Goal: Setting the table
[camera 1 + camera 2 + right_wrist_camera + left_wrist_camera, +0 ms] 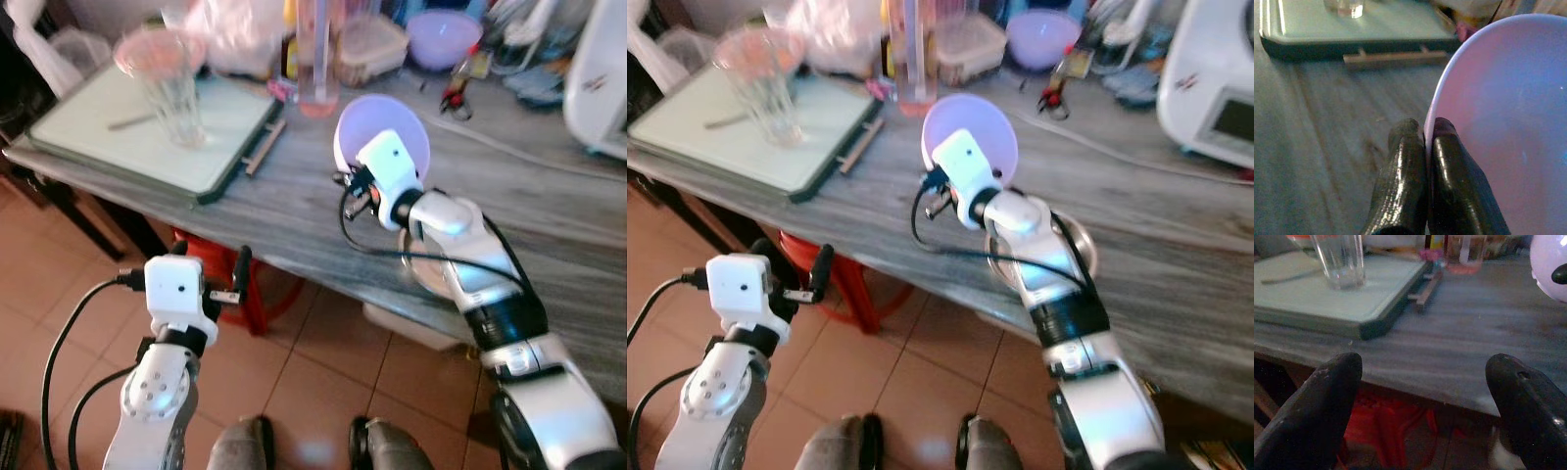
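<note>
My right gripper [1426,128] is shut on the rim of a pale purple bowl [394,125], holding it tilted above the grey wooden table [294,196]. One finger lies inside the bowl [1498,122], the other outside. A clear drinking glass [174,86] stands on a pale green tray [88,137] with wooden handles at the table's left, a spoon lying beside it. My left gripper [1425,382] is open and empty, above table height and in front of the table's near edge; from the head it shows at the lower left [223,279].
The table's back holds a second purple bowl [443,37], a lidded plastic container [370,44], a tall clear jug [318,59], plastic bags and a white appliance [602,78]. A red stool [257,294] stands under the table on the tiled floor.
</note>
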`<state>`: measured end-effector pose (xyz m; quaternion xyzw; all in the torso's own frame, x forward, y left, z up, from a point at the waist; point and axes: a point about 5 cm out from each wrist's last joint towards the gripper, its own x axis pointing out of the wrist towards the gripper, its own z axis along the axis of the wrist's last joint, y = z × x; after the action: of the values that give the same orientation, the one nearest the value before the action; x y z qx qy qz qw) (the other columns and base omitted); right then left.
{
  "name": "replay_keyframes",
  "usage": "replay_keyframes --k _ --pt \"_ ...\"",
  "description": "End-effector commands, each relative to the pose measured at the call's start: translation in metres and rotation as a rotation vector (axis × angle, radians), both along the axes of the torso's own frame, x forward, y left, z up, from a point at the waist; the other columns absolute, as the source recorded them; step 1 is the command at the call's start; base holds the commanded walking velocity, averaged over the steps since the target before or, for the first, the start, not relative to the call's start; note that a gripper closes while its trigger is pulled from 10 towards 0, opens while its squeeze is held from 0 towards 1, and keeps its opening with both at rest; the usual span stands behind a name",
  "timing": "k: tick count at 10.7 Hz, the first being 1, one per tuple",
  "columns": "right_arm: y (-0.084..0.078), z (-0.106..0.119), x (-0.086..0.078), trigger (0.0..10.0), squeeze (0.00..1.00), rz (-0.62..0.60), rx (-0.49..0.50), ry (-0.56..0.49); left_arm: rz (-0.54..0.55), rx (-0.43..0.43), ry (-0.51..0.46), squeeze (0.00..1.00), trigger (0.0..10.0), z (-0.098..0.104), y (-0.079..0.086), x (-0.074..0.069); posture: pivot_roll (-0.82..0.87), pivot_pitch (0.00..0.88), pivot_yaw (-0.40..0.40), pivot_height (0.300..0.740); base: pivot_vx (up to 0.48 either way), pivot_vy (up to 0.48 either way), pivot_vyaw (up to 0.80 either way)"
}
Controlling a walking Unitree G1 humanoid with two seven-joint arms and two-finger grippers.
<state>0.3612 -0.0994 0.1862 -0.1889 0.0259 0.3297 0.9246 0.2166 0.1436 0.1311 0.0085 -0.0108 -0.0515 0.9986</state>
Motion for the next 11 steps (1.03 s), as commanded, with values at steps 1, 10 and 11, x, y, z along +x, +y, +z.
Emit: replay_keyframes --k 1,10,11 --pt "0.005 0.004 0.003 10.0 0.0 0.028 -0.014 -0.018 -0.003 0.006 0.011 0.0 10.0 0.0 0.001 -0.004 0.1 0.209 0.049 0.74 0.0 0.0 0.0" --pt "-0.015 0.005 -0.007 10.0 1.0 0.038 -0.158 0.13 -0.003 -0.018 0.028 0.0 10.0 0.0 0.001 0.01 0.07 0.161 0.055 0.74 0.0 0.0 0.0" --pt "-0.019 0.005 -0.011 10.0 1.0 0.039 -0.17 0.16 -0.007 -0.022 0.028 0.0 10.0 0.0 0.001 0.013 0.06 0.152 0.055 0.74 0.0 0.0 0.0"
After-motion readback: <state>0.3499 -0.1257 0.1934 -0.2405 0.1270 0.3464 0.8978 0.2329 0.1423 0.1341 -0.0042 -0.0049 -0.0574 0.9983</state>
